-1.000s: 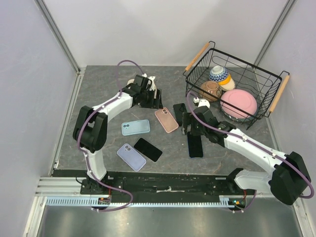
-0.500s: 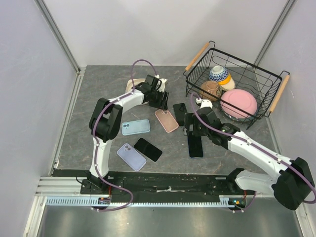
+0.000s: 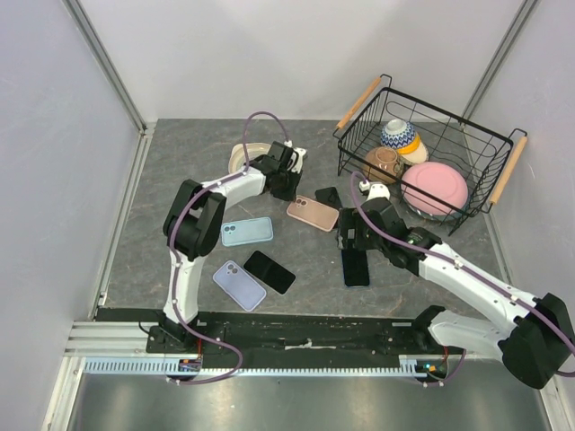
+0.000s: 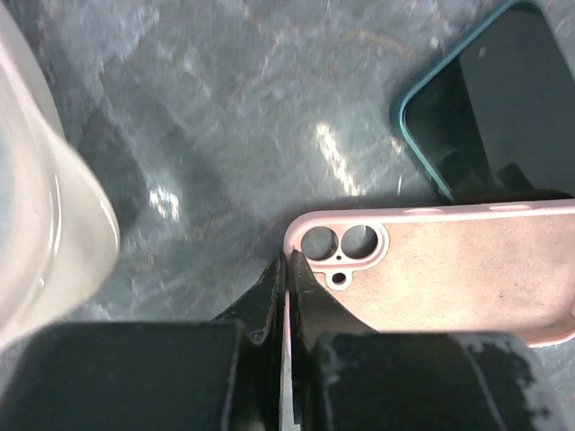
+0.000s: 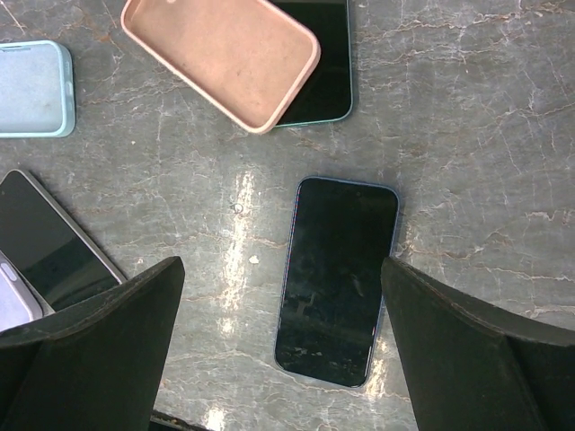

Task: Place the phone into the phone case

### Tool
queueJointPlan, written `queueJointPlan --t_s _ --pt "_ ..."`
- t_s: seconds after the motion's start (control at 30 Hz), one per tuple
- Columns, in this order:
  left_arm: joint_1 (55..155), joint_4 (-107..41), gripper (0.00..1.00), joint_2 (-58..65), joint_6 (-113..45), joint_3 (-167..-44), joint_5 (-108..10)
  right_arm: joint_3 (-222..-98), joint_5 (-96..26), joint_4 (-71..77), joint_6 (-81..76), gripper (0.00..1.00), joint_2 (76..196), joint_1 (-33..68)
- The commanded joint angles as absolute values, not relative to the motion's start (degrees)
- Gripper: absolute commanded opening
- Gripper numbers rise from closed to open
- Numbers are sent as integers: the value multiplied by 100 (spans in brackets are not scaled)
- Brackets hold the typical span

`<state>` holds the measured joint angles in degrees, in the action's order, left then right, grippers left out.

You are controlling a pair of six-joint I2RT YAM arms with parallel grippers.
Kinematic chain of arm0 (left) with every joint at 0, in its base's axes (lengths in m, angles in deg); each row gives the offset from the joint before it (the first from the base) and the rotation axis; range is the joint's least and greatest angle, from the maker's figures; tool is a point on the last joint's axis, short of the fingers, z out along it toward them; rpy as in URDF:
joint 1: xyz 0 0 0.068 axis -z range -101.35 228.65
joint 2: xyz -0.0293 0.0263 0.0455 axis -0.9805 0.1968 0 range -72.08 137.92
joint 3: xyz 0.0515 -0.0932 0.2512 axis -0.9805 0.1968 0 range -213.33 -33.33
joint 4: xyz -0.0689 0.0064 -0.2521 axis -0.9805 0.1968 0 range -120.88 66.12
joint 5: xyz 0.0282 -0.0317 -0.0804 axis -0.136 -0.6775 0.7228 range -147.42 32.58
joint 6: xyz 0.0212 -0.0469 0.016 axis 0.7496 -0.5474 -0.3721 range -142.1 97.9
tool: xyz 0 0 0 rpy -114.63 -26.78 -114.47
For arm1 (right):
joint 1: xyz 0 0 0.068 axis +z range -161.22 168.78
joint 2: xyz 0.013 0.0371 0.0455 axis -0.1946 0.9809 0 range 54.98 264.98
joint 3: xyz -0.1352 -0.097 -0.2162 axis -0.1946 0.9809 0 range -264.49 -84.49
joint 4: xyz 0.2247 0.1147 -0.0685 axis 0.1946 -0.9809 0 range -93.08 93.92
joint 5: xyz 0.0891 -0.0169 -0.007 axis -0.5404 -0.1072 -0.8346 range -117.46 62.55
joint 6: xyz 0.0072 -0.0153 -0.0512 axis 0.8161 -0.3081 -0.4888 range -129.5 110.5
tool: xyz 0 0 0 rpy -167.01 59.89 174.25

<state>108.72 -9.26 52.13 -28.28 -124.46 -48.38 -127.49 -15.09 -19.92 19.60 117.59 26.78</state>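
Top external view, nearest first: a lavender piece (image 3: 239, 285) and a light-blue piece (image 3: 247, 232) lie camera-side up; I cannot tell whether they are phones or cases. Three dark phones lie screen-up on the desk (image 3: 180, 166). The left black phone (image 3: 269, 271) is just beside the lavender piece. The right black phone (image 3: 356, 266) lies below the right hand (image 5: 280, 269), whose fingers are spread wide and hold nothing. The teal-edged phone (image 3: 327, 194) is partly covered by the single pink case (image 3: 313, 213). The left hand (image 4: 287, 269) is pressed together, pinching that case's camera-end rim. Farther back are one white bowl (image 3: 241, 158) and a wire basket (image 3: 358, 104) holding four bowls.
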Motion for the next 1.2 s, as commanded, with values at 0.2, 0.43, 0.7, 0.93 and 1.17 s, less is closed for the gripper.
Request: queueJointPlan --t_s 0.2,0.43,0.7,0.93,1.17 --pt "10941 -628 2 3692 -3923 -10638 -5417 -12712 -1541 -2034 1942 98 11475 2648" --pt "10941 -399 2 3023 -4591 -9785 -5610 -12694 -1541 -2043 1898 98 11536 2648" --pt "10976 -258 14 2549 -4935 -9363 -5725 -12606 -1577 -2051 1915 98 11580 2648" --pt "11020 -451 60 1705 -4540 -9274 -5858 -12457 -1576 -2227 2258 98 11176 2587" --pt "11020 -1374 66 1432 -3882 -9458 -4233 -12018 -1708 -2595 2618 98 10509 2446"
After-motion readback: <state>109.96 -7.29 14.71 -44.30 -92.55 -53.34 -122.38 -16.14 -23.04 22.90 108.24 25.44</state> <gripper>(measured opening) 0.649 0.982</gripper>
